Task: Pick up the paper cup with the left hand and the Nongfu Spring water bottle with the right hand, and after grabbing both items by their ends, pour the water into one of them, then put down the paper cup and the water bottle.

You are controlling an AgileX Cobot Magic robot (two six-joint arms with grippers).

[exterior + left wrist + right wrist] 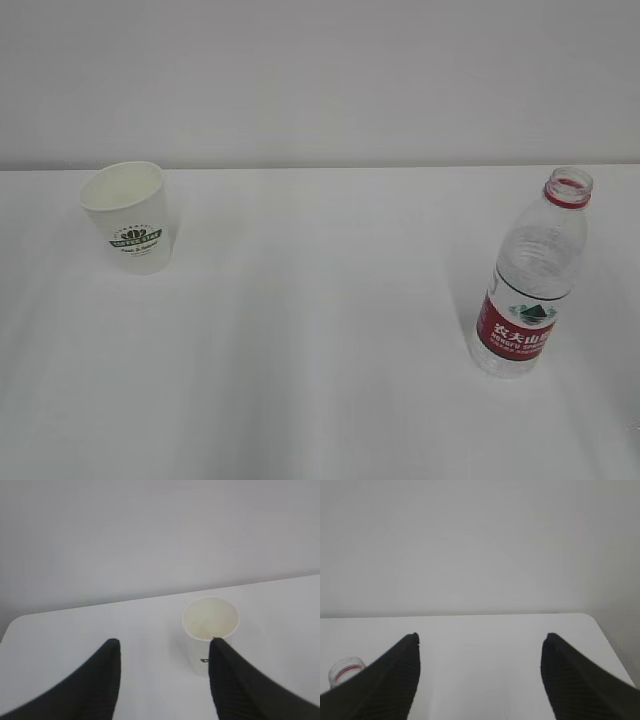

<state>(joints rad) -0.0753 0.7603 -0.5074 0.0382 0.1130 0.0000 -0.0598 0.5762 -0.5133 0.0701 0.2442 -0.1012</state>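
Both pairs of jaws stand apart with nothing between them. The left hand point(165, 680) has its black ribbed fingers spread high over the worktop point(320, 340), and the small white tapered paper cup point(210, 630) stands just beyond, partly hidden behind the right-side finger rather than centred in the gap. The right hand point(480, 680) gapes wider; the clear ribbed plastic Nongfu Spring water bottle point(345, 672) shows only its uncapped, red-ringed neck, off past the left-side finger.

From the room, the cup stands upright at the far left of the white worktop and the bottle upright at the near right, well apart; neither arm reaches into that view.

I'd judge this the approach before either pickup, nothing yet grasped. Next, each hand needs to shift sideways to bring its thing between the fingers, then advance and close.

Both wrists seem held high, looking nearly level across the worktop toward the wall.
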